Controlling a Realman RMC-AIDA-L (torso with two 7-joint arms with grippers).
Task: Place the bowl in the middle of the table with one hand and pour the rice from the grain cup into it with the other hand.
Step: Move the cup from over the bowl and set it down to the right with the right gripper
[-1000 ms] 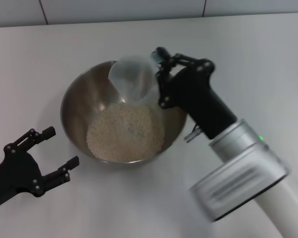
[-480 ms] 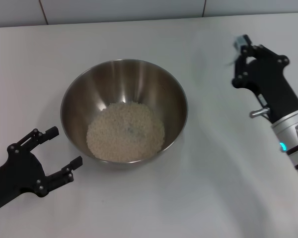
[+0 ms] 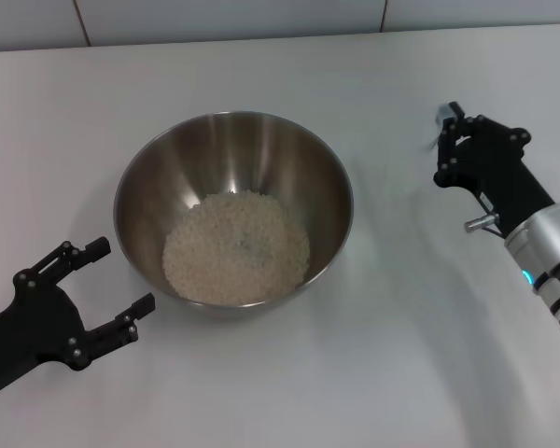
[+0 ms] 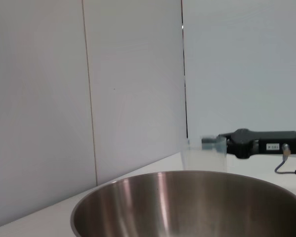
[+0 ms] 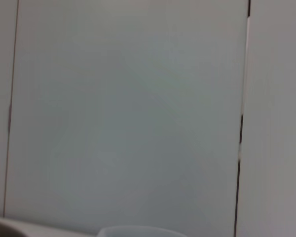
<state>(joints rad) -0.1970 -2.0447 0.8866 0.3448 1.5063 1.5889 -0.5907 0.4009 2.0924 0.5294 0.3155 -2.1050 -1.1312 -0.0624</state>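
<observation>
The steel bowl (image 3: 231, 154) stands in the middle of the white table (image 3: 392, 336) and holds a pile of rice (image 3: 235, 247). My right gripper (image 3: 441, 145) is off to the right of the bowl, shut on the clear grain cup (image 4: 204, 154). The cup is upright and looks empty. It is barely discernible in the head view, and its rim shows in the right wrist view (image 5: 138, 231). Its base is hidden behind the bowl's rim (image 4: 187, 178). My left gripper (image 3: 121, 273) is open and empty at the bowl's near left, not touching it.
A white tiled wall (image 3: 261, 19) runs along the table's far edge. Bare tabletop lies around the bowl on all sides.
The right gripper has swung away from over the bowl to its right, carrying the cup, which went from tilted to upright. The left gripper has not moved.
</observation>
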